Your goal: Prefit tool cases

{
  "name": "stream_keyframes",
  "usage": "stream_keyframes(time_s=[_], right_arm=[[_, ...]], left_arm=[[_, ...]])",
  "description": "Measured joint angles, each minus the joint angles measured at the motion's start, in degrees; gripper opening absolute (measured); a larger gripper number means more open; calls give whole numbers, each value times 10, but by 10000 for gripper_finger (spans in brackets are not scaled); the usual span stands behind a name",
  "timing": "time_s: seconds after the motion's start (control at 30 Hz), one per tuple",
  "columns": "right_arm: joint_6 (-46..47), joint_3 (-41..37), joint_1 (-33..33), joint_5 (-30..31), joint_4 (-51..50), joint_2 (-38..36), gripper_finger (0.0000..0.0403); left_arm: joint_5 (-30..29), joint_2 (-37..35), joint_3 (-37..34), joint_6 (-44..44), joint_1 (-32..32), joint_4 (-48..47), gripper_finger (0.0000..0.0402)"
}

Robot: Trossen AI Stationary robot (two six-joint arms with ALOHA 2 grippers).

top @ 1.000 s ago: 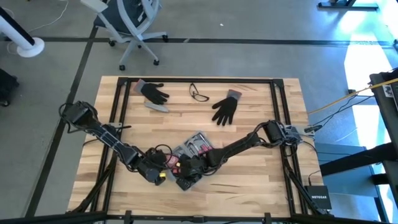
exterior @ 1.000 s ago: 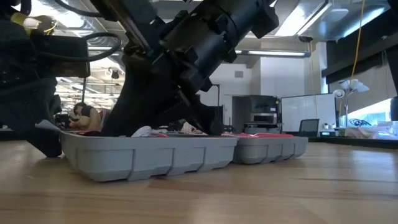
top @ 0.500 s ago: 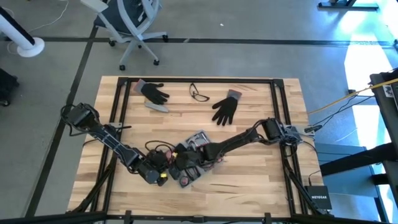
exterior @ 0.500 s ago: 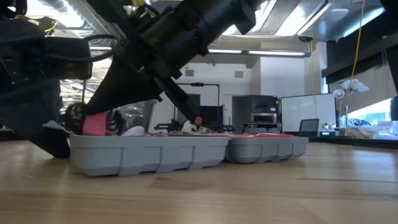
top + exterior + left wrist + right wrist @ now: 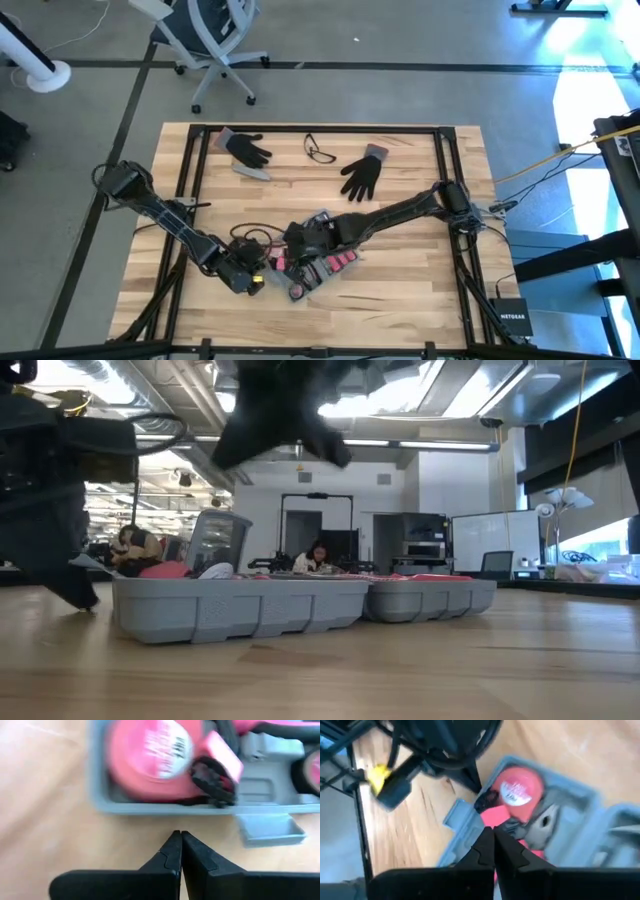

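Note:
The tool case (image 5: 322, 266) lies open on the table, both grey halves resting flat on their bottoms (image 5: 300, 605). Pink tools sit in its recesses, among them a round pink tape measure (image 5: 150, 755) (image 5: 517, 787). My left gripper (image 5: 264, 279) (image 5: 177, 845) is shut, low over the wood just outside the case's left end wall (image 5: 200, 809), with a strip of bare wood between them. My right gripper (image 5: 297, 248) (image 5: 490, 836) is shut and hangs in the air above the case's tape-measure end.
Two black gloves (image 5: 250, 148) (image 5: 362, 175), a pair of glasses (image 5: 320, 150) and a small grey bar (image 5: 255, 172) lie along the far side. Black frame rails (image 5: 190, 180) border the wooden table. A grey latch tab (image 5: 270, 827) juts from the case toward my left gripper.
My right gripper has risen out of the case, moved toward the far edge and rolled, staying shut. The case has shifted a little on the table and lies flat. My left gripper has kept still.

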Motion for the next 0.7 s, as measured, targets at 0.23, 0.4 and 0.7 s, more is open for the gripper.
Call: stream_keyframes(time_s=[0.23, 0.4, 0.7], right_arm=[[-103, -57, -39, -1, -55, -57, 0], [-115, -182, -95, -64, -6, -116, 0], [-47, -278, -137, -256, 224, -138, 0]], left_arm=[[-50, -86, 0, 11, 0, -120, 0], [-66, -103, 0, 12, 9, -125, 0], [-26, -107, 5, 147, 98, -58, 0]])
